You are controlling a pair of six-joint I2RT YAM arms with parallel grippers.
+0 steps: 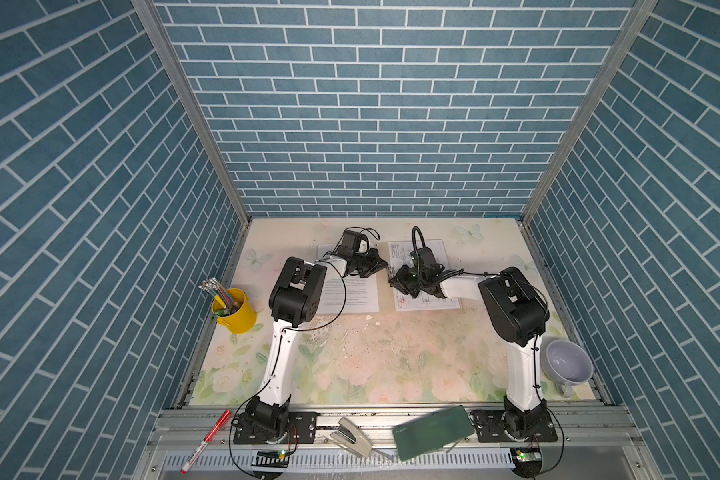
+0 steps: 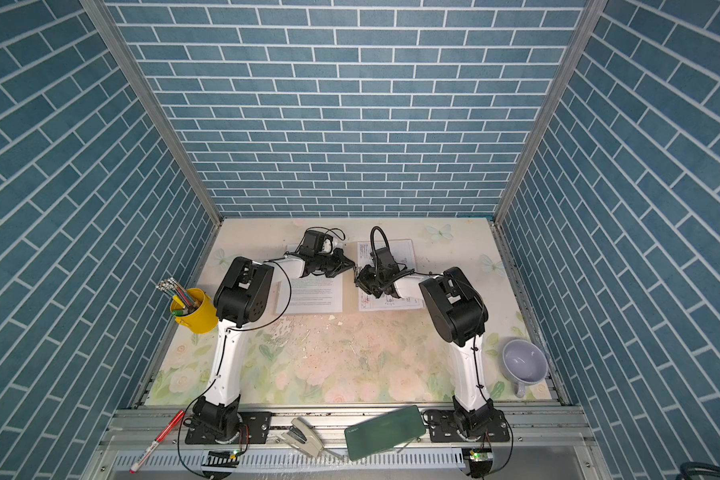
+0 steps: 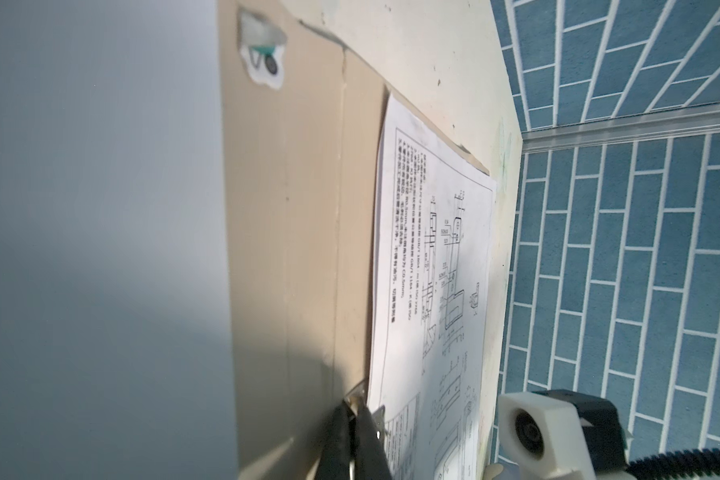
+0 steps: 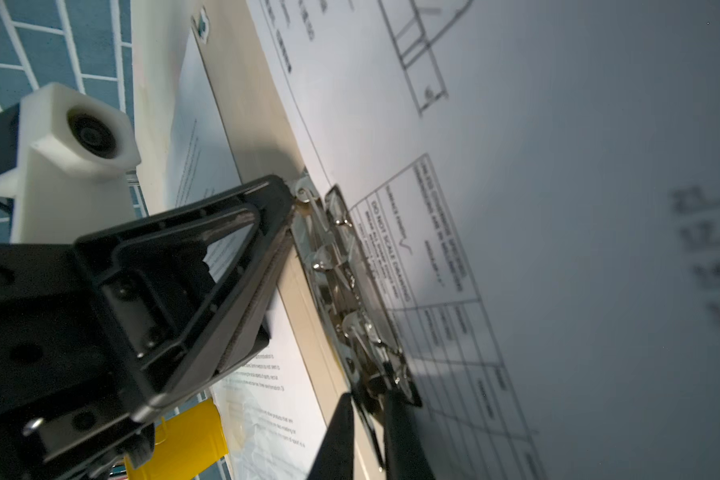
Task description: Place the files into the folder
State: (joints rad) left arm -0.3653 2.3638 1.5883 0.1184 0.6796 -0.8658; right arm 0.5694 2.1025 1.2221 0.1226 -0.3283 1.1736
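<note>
The tan folder (image 3: 292,208) lies open on the table at the back, its metal clip (image 4: 341,282) along the spine. A white file with printed text (image 1: 352,297) rests on its left half. Another file with line drawings (image 1: 437,251) lies on the right half, its edge at the clip. Both grippers meet at the spine. My left gripper (image 1: 385,268) is shut on one end of the clip (image 3: 360,392). My right gripper (image 4: 368,409) is at the clip's other end, its fingers a narrow gap apart around the thin metal.
A yellow pencil cup (image 1: 235,311) stands at the left table edge and a pale mug (image 1: 568,365) at the right. On the front rail lie a red pen (image 1: 206,440), a stapler (image 1: 350,434) and a dark green case (image 1: 433,432). Brick-patterned walls enclose three sides.
</note>
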